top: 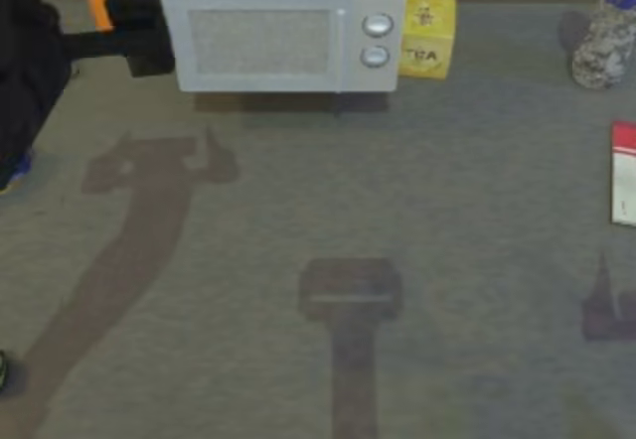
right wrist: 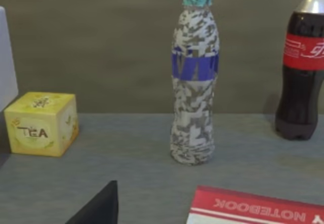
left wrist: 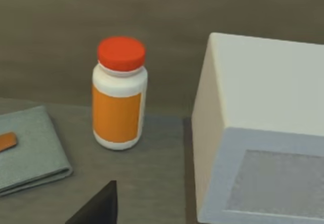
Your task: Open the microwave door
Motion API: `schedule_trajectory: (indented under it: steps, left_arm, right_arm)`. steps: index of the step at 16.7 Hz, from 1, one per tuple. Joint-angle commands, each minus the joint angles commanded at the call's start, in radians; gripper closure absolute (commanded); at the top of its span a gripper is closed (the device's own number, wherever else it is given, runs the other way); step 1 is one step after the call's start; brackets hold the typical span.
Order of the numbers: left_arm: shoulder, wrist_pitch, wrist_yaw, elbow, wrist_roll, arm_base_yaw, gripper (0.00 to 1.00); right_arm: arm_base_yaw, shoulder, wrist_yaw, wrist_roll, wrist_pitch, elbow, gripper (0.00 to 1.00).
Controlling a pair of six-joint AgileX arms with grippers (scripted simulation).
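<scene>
Nearest the top camera, bare bench point(top: 298, 260); at 12 o'clock the microwave point(top: 283, 27) keeps its microwave door point(top: 260, 42) shut — left end effector point(top: 149, 32) beside its 9 o'clock edge, grip state indiscernible — approach step, next hooking the door's 3 o'clock edge.

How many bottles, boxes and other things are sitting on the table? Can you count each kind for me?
Bottles: 3 (pill bottle, camouflage-patterned bottle, cola bottle)
Microwaves: 1 (microwave, door shut)
Tea boxes: 1 (yellow tea box)
Notebooks: 1 (red notebook)
Folded grey cloths: 1 (grey cloth)
Other things: 2 (blue-and-yellow thing, dark green round thing)
Total: at least 9
</scene>
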Motion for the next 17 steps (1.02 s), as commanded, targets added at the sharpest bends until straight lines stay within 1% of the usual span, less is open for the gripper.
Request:
schedule_trajectory:
  steps: [5,9,12,17]
  left_arm:
    - [0.484,0.003,-0.159,0.340,-0.098,-0.178,0.00]
    - [0.745,-0.013,-0.251,0.520,-0.146,-0.282,0.00]
    - [0.841,-0.024,-0.288,0.586,-0.163,-0.322,0.00]
    - [0.853,-0.026,-0.292,0.594,-0.165,-0.327,0.00]
  right_arm:
    - [0.000,0.000,0.000,0.000,0.000,0.000,0.00]
    - [0.000,0.000,0.000,0.000,0.000,0.000,0.00]
    - [0.000,0.000,0.000,0.000,0.000,0.000,0.00]
    - [0.000,0.000,0.000,0.000,0.000,0.000,0.00]
